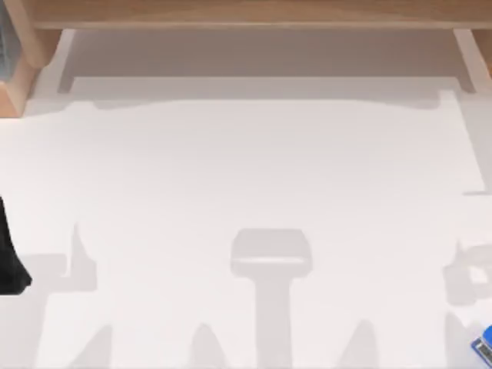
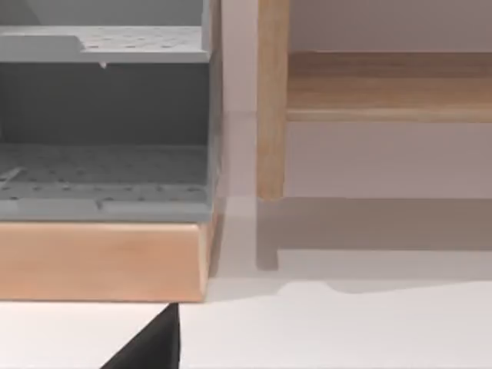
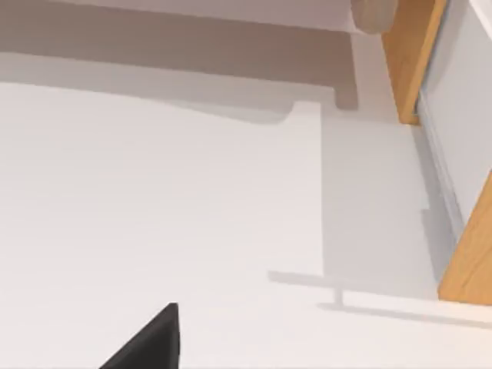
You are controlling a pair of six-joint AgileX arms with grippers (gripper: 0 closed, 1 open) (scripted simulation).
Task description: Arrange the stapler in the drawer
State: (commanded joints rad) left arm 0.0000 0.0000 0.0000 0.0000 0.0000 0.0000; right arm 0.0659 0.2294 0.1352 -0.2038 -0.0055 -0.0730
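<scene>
Step in hand, by my reckoning: start of reach, stapler not yet grasped. It lies on white bench at near right corner, partly cut by frame edge, touching nothing.

Left arm sits at bench's left edge; its end effector state: cannot tell. Right end effector: cannot tell either.

Next move likely calls for right arm to close on stapler, then carry to drawer.

Count: one stapler, one grey drawer unit in wooden frame, far left.

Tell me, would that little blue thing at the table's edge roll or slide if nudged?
Probably slide. The stapler looks boxy with flat blue faces, so rolling seems unlikely. It looks tiny against the white table, so likely light. It sits at the right edge, partly cut off, so a nudge might push it off.
</scene>
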